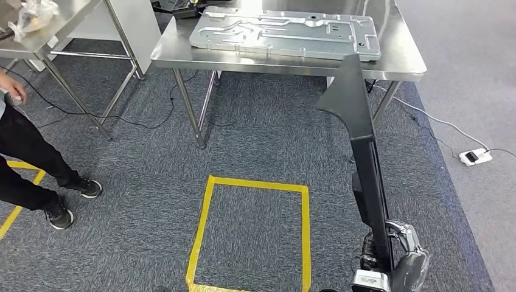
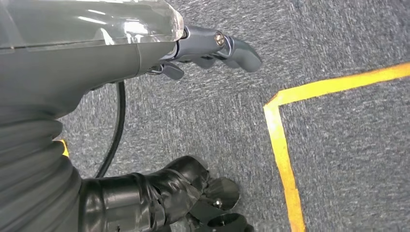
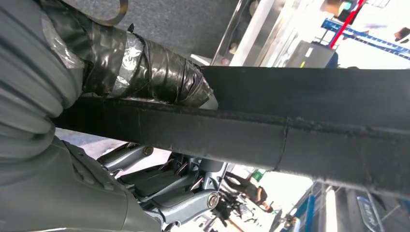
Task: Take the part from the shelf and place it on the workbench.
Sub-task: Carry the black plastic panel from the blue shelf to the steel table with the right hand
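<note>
A long black part [image 1: 365,158] stands nearly upright at the right. Its wide upper end reaches the front edge of the steel workbench [image 1: 182,58]. My right hand [image 1: 392,261] grips its lower end well above the floor. In the right wrist view the black part [image 3: 290,130] runs across the picture, with the taped thumb over it and the fingers [image 3: 169,193] curled beneath; the right hand [image 3: 72,145] clamps it. My left hand [image 2: 96,53] hangs over the carpet and holds nothing, its fingers [image 2: 217,46] apart from the taped thumb.
A large pressed metal plate [image 1: 286,33] covers most of the workbench top. A person [image 1: 24,152] in dark trousers stands at the left beside a second steel table [image 1: 42,36]. A yellow tape square [image 1: 255,182] marks the carpet. A power strip [image 1: 474,157] and cables lie at the right.
</note>
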